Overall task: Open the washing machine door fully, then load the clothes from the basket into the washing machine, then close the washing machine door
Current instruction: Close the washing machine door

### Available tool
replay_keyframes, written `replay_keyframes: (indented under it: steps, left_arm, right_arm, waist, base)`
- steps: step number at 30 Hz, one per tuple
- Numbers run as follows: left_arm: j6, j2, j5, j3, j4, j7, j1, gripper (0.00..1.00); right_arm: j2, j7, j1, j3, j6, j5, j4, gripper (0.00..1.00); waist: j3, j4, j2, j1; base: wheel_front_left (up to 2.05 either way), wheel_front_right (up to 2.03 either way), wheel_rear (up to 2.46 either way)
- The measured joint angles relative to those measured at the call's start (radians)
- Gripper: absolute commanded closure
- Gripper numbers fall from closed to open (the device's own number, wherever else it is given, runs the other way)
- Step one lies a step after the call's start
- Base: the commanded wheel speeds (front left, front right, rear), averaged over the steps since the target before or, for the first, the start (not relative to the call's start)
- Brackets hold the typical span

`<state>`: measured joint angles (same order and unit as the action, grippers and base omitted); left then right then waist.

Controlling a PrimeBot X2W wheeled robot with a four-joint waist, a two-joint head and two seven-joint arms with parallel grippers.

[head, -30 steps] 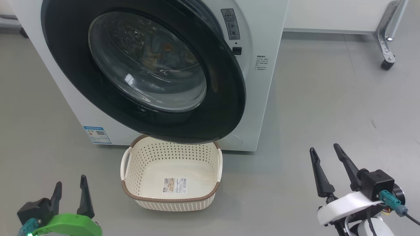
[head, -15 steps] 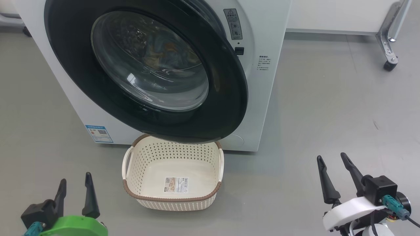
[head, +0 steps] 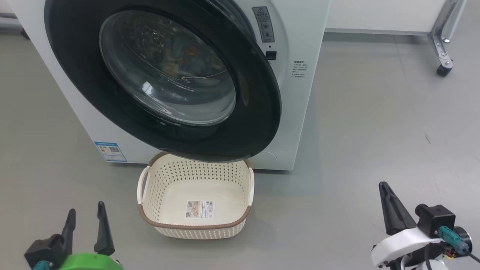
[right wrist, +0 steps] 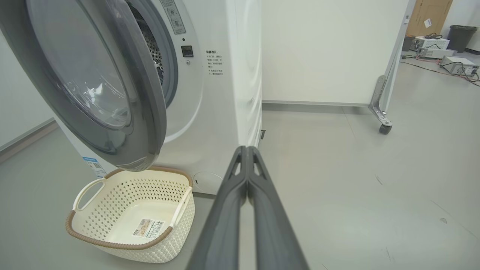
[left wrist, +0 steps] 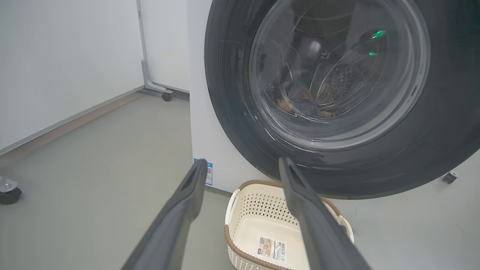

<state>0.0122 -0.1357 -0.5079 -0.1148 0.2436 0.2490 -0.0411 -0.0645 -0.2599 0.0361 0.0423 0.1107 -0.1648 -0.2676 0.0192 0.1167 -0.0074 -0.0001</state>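
I am holding my left fingers spread wide and empty, well above the floor, while my right fingers are pressing together on nothing. The basket is sitting empty on the floor just in front of the washing machine. The clothes are lying inside the drum, showing through the glass. The door is hanging ajar above the basket, a gap showing at its latch side. I am judging the opening and loading done; pushing the door fully shut is remaining.
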Motion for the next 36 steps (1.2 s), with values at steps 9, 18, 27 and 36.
replay_keyframes:
  steps: [9,18,27,36]
  left_arm:
    - [-0.012,0.014,0.035,0.003,-0.020,0.000,-0.011,0.00]
    - [-0.031,0.027,0.057,-0.014,-0.035,0.000,-0.020,0.00]
    - [-0.057,0.056,0.068,-0.069,-0.036,0.000,-0.002,0.00]
    - [-0.082,0.082,0.073,-0.089,-0.064,0.000,0.071,0.00]
  right_arm:
    - [0.005,0.000,-0.059,-0.033,-0.009,-0.002,0.010,1.00]
    - [0.005,0.000,-0.360,0.010,-0.004,-0.002,0.184,1.00]
    - [0.002,-0.001,-0.502,0.316,0.012,0.021,0.166,1.00]
    - [0.001,-0.001,-0.504,0.455,0.015,0.024,0.010,1.00]
  waist:
    - [0.008,-0.010,0.0000,0.0000]
    - [0.041,-0.017,0.0000,0.0000]
    - [0.094,0.004,0.0000,0.0000]
    - [0.165,0.064,0.0000,0.0000]
  base:
    - [0.00,0.00,0.00]
    - [0.00,0.00,0.00]
    - [0.00,0.00,0.00]
    - [0.00,0.00,0.00]
